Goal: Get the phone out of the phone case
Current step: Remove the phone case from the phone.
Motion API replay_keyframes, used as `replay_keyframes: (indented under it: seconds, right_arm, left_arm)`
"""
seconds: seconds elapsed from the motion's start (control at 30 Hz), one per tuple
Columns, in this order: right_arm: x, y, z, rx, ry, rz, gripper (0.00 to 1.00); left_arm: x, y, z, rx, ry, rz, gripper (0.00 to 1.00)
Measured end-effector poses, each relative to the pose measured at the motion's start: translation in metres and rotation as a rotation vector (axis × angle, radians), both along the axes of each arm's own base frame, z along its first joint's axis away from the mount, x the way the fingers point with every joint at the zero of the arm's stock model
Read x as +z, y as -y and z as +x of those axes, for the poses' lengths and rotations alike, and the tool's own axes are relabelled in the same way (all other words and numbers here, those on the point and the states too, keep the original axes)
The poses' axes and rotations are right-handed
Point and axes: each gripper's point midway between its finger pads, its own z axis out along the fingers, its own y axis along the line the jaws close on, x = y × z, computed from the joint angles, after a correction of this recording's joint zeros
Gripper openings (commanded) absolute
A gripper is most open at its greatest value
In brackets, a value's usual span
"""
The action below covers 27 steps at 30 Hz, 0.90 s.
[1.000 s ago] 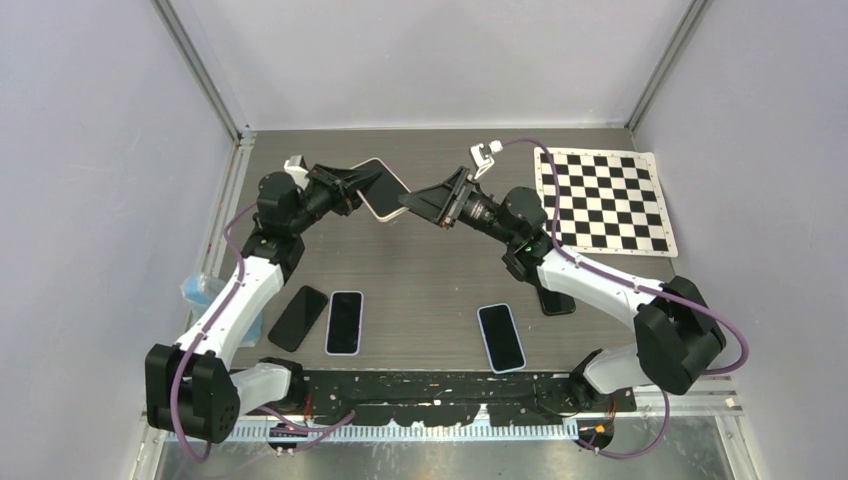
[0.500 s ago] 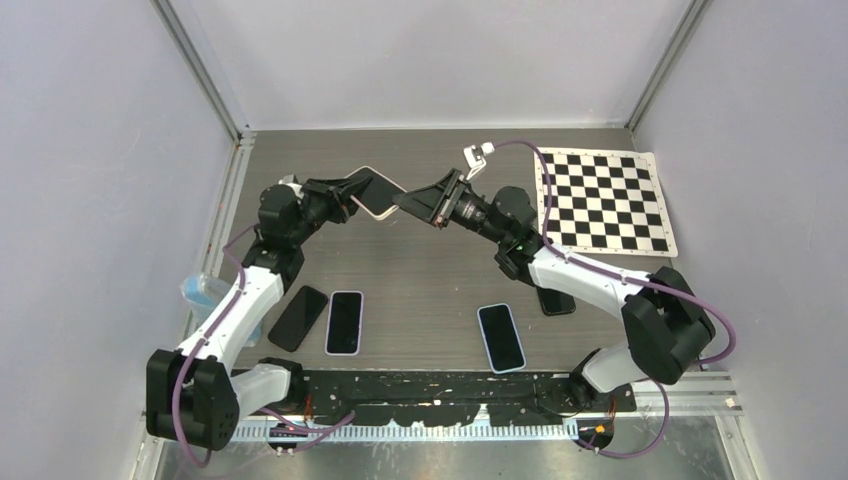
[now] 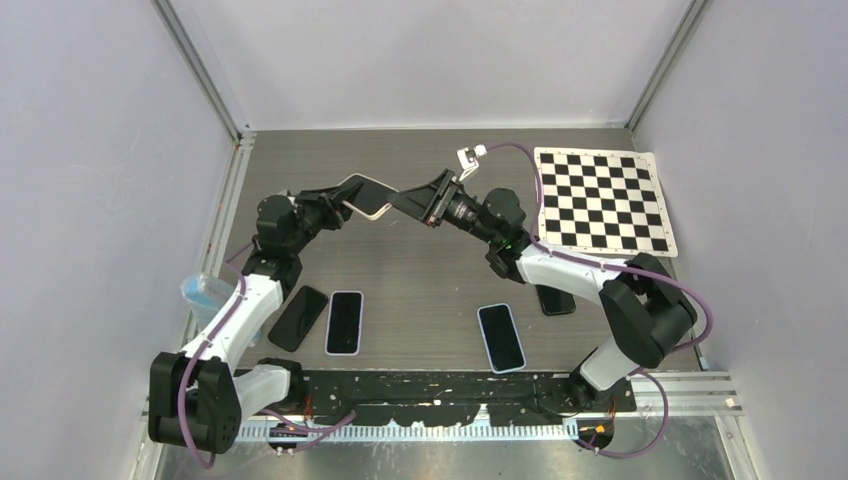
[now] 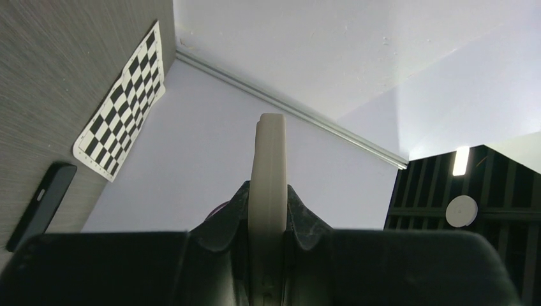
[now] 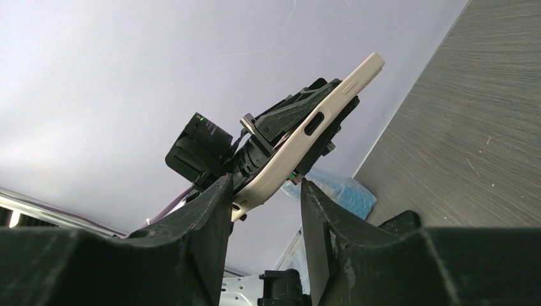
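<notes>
A beige phone case (image 3: pixel 363 193) hangs tilted in the air above the back middle of the table. The phone is inside it and its screen shows. My left gripper (image 3: pixel 341 204) is shut on the case's left end. The left wrist view shows the case (image 4: pixel 270 159) edge-on, clamped between both fingers. My right gripper (image 3: pixel 399 200) faces it from the right with jaws apart. In the right wrist view the lower corner of the case (image 5: pixel 300 143) lies between the open fingertips of the right gripper (image 5: pixel 263 191), close to the left finger and apart from the right one.
On the table lie a black phone (image 3: pixel 298 317), a lilac-edged phone (image 3: pixel 344 322), a light-edged phone (image 3: pixel 501 337) and a dark phone (image 3: pixel 556 300) partly under the right arm. A checkerboard (image 3: pixel 605 200) lies back right. A blue object (image 3: pixel 205 293) sits at the left edge.
Both grippers have shifted left with the cased phone between them. The right gripper has closed in on the case's end, its jaws narrowing and then widening again.
</notes>
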Motion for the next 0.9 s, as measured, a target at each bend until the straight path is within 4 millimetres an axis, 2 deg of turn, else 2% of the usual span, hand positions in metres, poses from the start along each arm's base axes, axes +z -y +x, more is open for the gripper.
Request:
replay_keyframes:
  seconds: [0.1,0.47,0.57,0.77,0.9]
  right_arm:
    - [0.000,-0.001,0.002,-0.002,0.009,0.013,0.55]
    - [0.002,-0.001,0.003,-0.003,0.026,0.025,0.57]
    - [-0.018,-0.004,0.007,-0.005,-0.015,-0.023,0.56]
    - [-0.068,-0.010,0.016,0.000,-0.124,-0.120,0.50]
    - [-0.070,-0.010,0.014,0.016,-0.129,-0.126,0.52]
  left_arm:
    - [0.003,-0.002,0.001,0.007,0.013,-0.002,0.00]
    - [0.019,-0.011,0.006,0.023,0.082,-0.021,0.00]
    - [0.034,-0.015,0.008,0.031,0.108,-0.057,0.00]
    - [0.079,-0.016,0.005,0.015,0.226,-0.102,0.00]
    - [0.086,-0.013,0.003,-0.007,0.245,-0.107,0.00]
